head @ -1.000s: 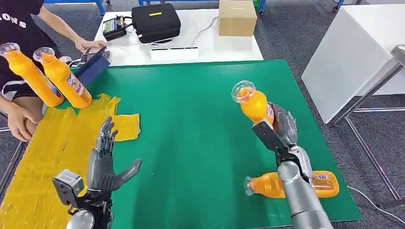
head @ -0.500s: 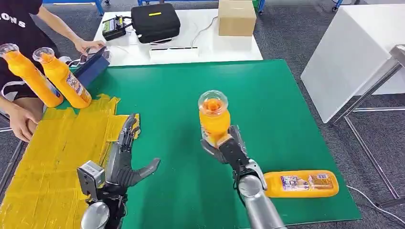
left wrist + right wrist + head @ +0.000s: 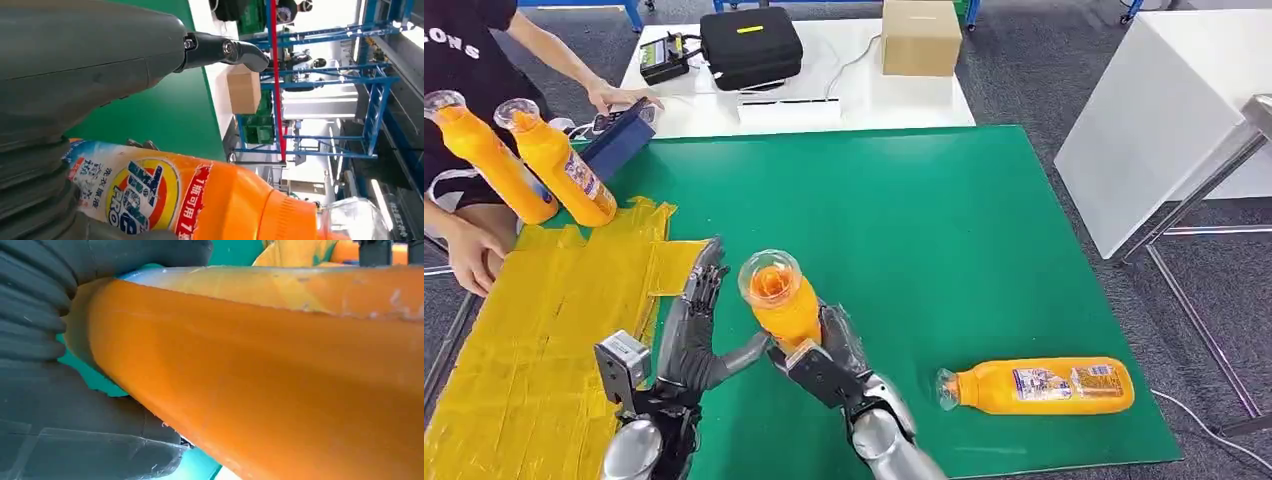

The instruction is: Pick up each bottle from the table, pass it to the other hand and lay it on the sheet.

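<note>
The right hand (image 3: 829,362) grips an upright orange bottle (image 3: 782,300) above the green surface (image 3: 924,230), just beside the left hand (image 3: 692,335), whose spread fingers hold nothing.

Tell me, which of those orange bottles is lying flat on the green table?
The bottle near the table's right front corner; one is gripped in the right hand, two stand by the yellow sheet.

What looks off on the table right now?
Yellow sheet is crumpled and patchy along its inner edge. One bottle lies flat near the mat's corner, awaiting pickup. No spills. Right robot hand grips held bottle upright.
</note>
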{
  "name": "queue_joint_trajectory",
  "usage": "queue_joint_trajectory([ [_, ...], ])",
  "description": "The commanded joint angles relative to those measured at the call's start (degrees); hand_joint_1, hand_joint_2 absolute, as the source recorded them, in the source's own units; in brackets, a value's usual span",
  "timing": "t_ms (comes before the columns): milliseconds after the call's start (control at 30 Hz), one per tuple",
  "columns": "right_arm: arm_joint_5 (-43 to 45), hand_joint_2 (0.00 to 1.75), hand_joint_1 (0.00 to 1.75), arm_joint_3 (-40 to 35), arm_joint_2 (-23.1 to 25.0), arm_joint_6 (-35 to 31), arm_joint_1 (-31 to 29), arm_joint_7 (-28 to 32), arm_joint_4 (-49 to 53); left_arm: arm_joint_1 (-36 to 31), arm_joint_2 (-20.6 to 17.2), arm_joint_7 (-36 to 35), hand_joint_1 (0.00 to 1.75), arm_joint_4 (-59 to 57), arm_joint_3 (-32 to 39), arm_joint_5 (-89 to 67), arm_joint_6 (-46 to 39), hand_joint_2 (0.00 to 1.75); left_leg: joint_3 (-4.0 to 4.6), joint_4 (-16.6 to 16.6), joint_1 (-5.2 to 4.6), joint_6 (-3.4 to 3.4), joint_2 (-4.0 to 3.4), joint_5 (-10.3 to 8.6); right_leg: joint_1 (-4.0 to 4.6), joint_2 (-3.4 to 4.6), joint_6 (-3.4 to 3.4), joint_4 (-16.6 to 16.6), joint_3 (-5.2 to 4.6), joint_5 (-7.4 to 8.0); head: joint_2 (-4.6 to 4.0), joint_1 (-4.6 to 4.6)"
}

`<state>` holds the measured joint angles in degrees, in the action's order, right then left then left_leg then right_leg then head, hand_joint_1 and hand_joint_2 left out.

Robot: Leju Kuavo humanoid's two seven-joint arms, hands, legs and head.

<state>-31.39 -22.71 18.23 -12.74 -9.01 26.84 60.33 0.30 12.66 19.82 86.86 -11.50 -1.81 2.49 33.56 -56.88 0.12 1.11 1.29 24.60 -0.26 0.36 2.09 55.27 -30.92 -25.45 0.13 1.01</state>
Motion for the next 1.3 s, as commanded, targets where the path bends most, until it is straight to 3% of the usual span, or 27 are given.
queue_joint_trajectory([
  [33,-0.08,1.75,1.75,-2.43,0.09,-0.06,-2.07,0.3,-5.48,-2.66,-1.64,-0.3,0.0,-3.94,-1.49,0.02,0.08,1.75,-0.23,0.07,0.05,-0.05,-0.1,0.06,0.06,-0.02,-0.03,-0.12,0.26,-0.04,0.0,0.0],
  [233,-2.75,1.75,1.75,-6.82,0.39,-4.31,-3.21,-0.76,-6.53,-1.55,-2.06,0.29,0.0,-2.64,-4.96,1.66,1.43,1.75,-0.24,0.05,0.05,-0.07,-0.13,0.08,0.07,0.0,-0.05,-0.09,0.26,-0.06,0.0,0.0],
  [600,-0.66,1.75,1.75,-8.01,-0.08,-5.16,-4.09,-1.72,-6.74,-0.8,-2.48,0.45,0.0,-3.05,-12.78,-1.86,1.95,1.75,-0.19,0.02,0.03,-0.03,-0.11,0.08,0.05,-0.01,-0.01,-0.08,0.22,-0.06,0.0,0.0],
  [1033,-2.04,1.75,1.75,-9.6,0.18,-6.09,-4.85,-2.0,-8.73,-2.26,-2.25,0.52,0.0,-4.94,-13.86,-1.79,2.06,1.75,-0.19,0.03,0.03,-0.03,-0.08,0.08,0.05,-0.03,-0.01,-0.09,0.22,-0.06,0.0,0.02],
  [1133,-1.68,1.75,1.75,-10.14,0.11,-4.54,-5.64,-2.18,-10.39,-2.81,-2.32,0.57,0.0,-5.59,-13.83,-1.79,2.03,1.75,-0.24,0.03,0.05,-0.03,-0.12,0.09,0.07,-0.01,-0.02,-0.11,0.27,-0.05,0.0,0.0],
  [1233,0.89,1.75,1.75,-11.26,-0.97,4.08,-7.55,-2.93,-12.76,-3.98,-2.75,0.04,0.0,-7.19,-14.82,-2.29,3.32,1.75,-0.28,0.04,0.06,-0.05,-0.13,0.1,0.08,-0.03,-0.02,-0.12,0.33,-0.06,0.0,0.02],
  [1300,0.94,1.75,1.75,-11.19,-1.1,4.22,-7.67,-2.9,-12.9,-4.07,-2.69,0.04,0.0,-7.36,-14.81,-2.29,3.31,1.75,-0.21,0.04,0.04,-0.03,-0.07,0.06,0.06,-0.05,-0.01,-0.1,0.25,-0.04,0.0,0.0],
])
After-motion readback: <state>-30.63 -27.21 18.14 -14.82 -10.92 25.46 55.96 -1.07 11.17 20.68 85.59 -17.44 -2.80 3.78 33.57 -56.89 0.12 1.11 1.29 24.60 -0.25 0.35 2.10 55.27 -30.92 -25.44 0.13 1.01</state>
